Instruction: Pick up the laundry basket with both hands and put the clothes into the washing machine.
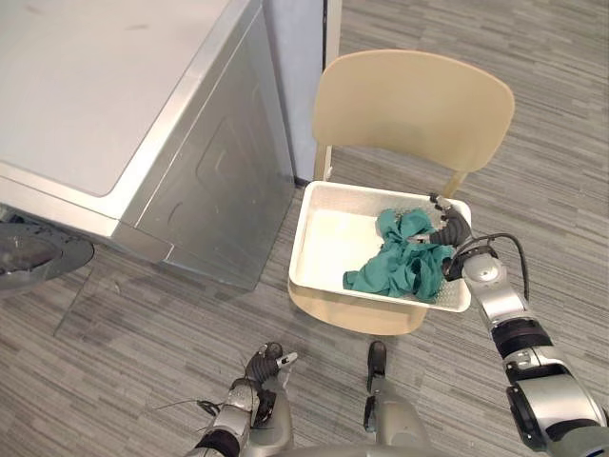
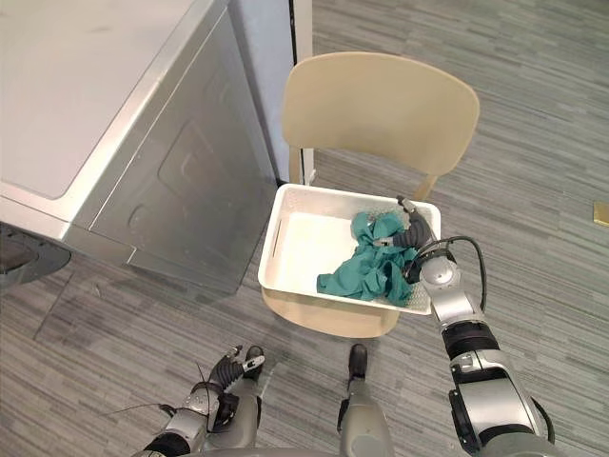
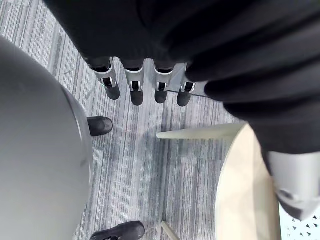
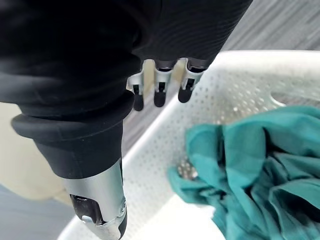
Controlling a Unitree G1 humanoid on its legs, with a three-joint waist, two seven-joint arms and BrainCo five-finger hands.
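Note:
A white perforated laundry basket (image 1: 314,211) rests on the seat of a beige chair (image 1: 414,105). A crumpled teal cloth (image 1: 404,262) lies in its right half. My right hand (image 1: 449,228) hovers at the basket's right rim beside the cloth. It is open, with straight fingers (image 4: 160,90) reaching over the basket wall (image 4: 165,165) and the thumb held apart, nothing in its grasp. Down low near my body, left of the chair, my left hand (image 1: 265,367) hangs open with straight fingers (image 3: 135,85) pointing at the floor.
The grey washing machine (image 1: 95,86) stands to the left of the chair, its round door (image 1: 29,252) swung open at the far left. Grey striped floor surrounds the chair. The chair seat edge (image 3: 245,190) is close to my left hand.

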